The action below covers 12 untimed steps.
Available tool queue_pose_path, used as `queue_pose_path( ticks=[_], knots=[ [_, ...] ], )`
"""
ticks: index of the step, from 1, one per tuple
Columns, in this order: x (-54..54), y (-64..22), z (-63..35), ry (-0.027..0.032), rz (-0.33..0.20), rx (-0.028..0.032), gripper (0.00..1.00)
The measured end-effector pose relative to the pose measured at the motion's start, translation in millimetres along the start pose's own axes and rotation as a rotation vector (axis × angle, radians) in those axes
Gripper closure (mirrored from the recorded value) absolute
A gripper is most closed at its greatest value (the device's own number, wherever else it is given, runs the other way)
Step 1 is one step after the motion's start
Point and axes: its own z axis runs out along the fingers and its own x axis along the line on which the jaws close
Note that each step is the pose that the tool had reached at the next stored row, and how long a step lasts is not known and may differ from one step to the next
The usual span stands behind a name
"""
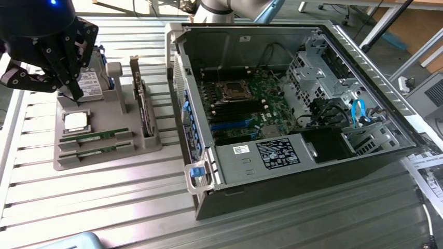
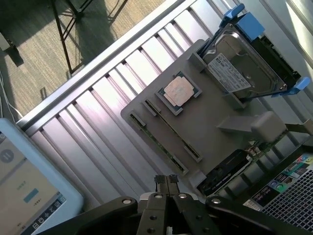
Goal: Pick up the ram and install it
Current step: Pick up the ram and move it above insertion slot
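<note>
Currently your claw (image 1: 74,93) hangs in the upper left of the exterior view, fingers pressed together and pinching nothing. Its tips show against the hard drive (image 1: 91,83), which stands at the far end of a gray holder (image 1: 104,111). Just below that in the frame you see the square silver processor (image 1: 76,120) lying flat. The ram (image 1: 93,135) rests in its slot at the lower end of the holder, in the left-middle of the frame, apart from the claw. A second stick (image 1: 88,151) lies just beside it. An expansion card (image 1: 140,98) stands upright on the holder's right edge. The open computer case (image 1: 291,104) fills the right half, all on the slatted metal bench (image 1: 104,197).
</note>
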Motion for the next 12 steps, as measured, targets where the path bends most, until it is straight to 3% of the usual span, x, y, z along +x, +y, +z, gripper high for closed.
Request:
queue_pose_path(
  ticks=[12],
  knots=[
    [0.0, 0.0, 0.0, 0.003, -0.05, -0.0001, 0.89]
  ],
)
